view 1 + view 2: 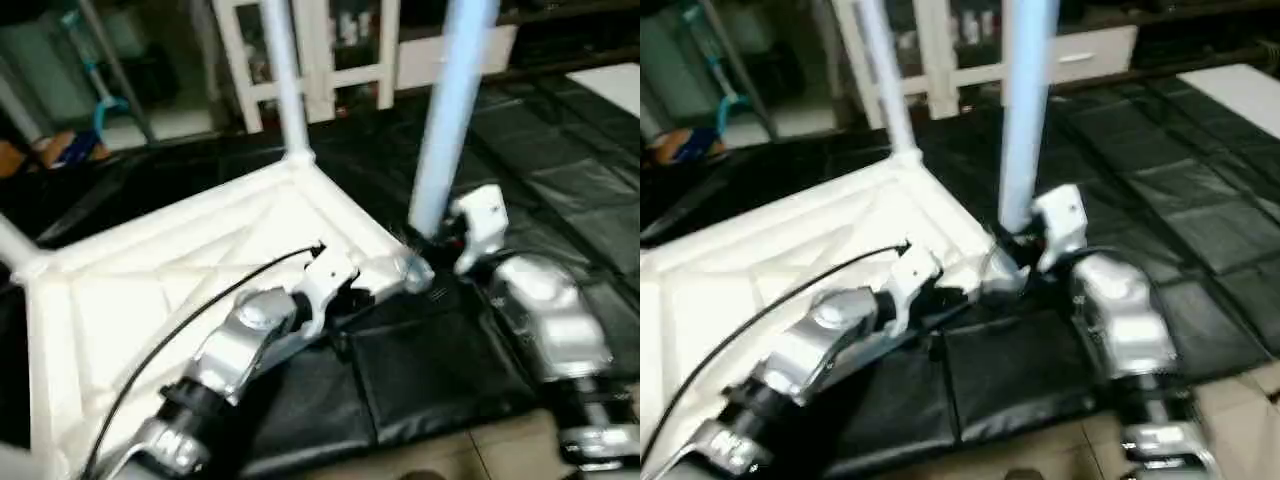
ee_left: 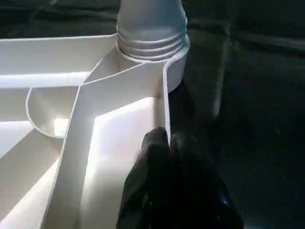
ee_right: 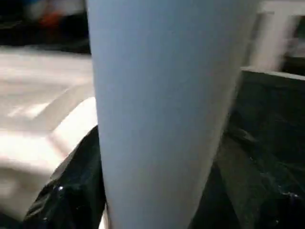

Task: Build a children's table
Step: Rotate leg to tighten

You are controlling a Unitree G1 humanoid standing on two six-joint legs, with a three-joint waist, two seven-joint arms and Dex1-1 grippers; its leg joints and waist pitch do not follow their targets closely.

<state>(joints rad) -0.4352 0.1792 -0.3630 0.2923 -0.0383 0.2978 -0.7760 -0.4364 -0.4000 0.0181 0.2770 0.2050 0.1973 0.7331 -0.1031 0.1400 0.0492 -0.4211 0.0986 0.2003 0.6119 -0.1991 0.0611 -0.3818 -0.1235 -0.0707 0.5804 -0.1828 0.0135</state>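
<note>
Head views: white ribbed plastic square tabletop [image 1: 180,270] lies underside-up at centre-left on black mats [image 1: 560,180]; right gripper [image 1: 1025,245] is clamped low on the long white tapered tubular leg [image 1: 450,110] at the near corner socket [image 1: 415,272]. Left wrist view: left gripper [image 2: 167,143] pinches the tabletop's edge wall, closed on it. Right wrist view: leg fills centre between black fingers [image 3: 71,191]. You'd expect light, stiff, slick plastic, so grip the leg low.

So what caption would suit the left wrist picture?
Left gripper pinching the tabletop rim beside a threaded leg.
</note>
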